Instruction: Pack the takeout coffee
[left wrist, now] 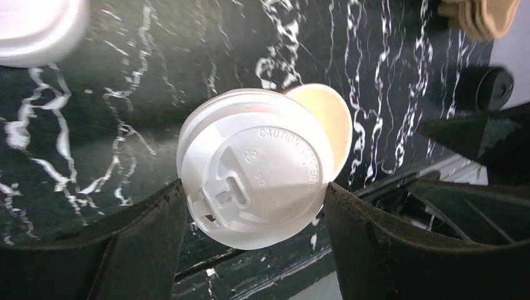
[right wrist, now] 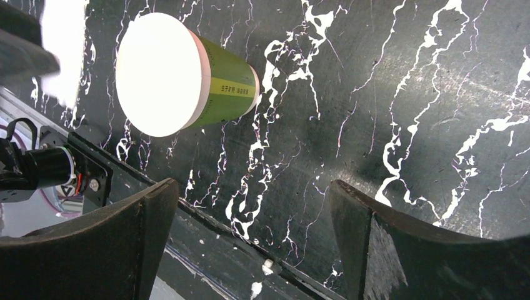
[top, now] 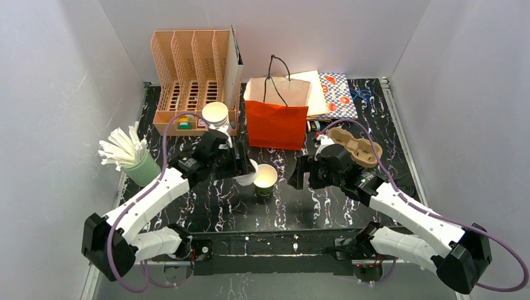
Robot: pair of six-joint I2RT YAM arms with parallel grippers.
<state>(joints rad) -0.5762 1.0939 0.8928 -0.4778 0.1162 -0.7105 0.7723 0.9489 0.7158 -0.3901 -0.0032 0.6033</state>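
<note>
Standing upright and lidless near the middle of the black marbled table [top: 206,209], the green cup [top: 265,180] shows its pale inside. A white lid [left wrist: 256,156] hangs tilted just to its left, overlapping part of the mouth in the left wrist view. It is pinched by its rim between the fingers of the left gripper [left wrist: 253,190]. The right gripper [right wrist: 253,187] hovers just right of the cup, jaws spread, nothing between them. Farther back stands a red paper bag [top: 276,119], mouth up, with a cardboard cup carrier [top: 357,149] to its right and a stack of white lids [top: 215,114] to its left. Probable step: seating the lid on the cup. Risks: the lid is canted and off centre, so pressing down may catch only one edge and tip or skid the light, unbraced cup. The thin rim grip may also let the lid spring free.
</note>
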